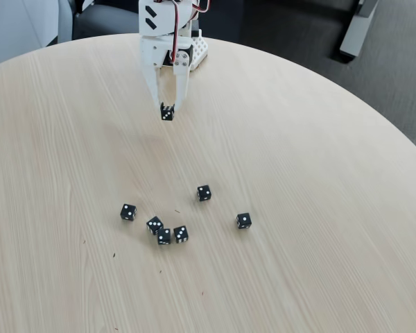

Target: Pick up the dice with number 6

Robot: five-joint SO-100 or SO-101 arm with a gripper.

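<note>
My white gripper [167, 111] hangs at the far middle of the round table, fingers pointing down and shut on a tiny black die [167, 113] with white pips. The die sits between the fingertips, and it seems to be slightly above the wood. Its pips are too small to count, so I cannot tell whether this is the dice with number 6. Several like black dice lie nearer the camera: a cluster of three [164, 232], one to their left [128, 212], one behind them [204, 193] and one to the right [243, 220].
The light wooden table [298, 173] curves away at the right and far edges, with dark floor beyond. The arm's white base [194, 48] stands at the far edge. A wide strip of bare wood lies between the gripper and the loose dice.
</note>
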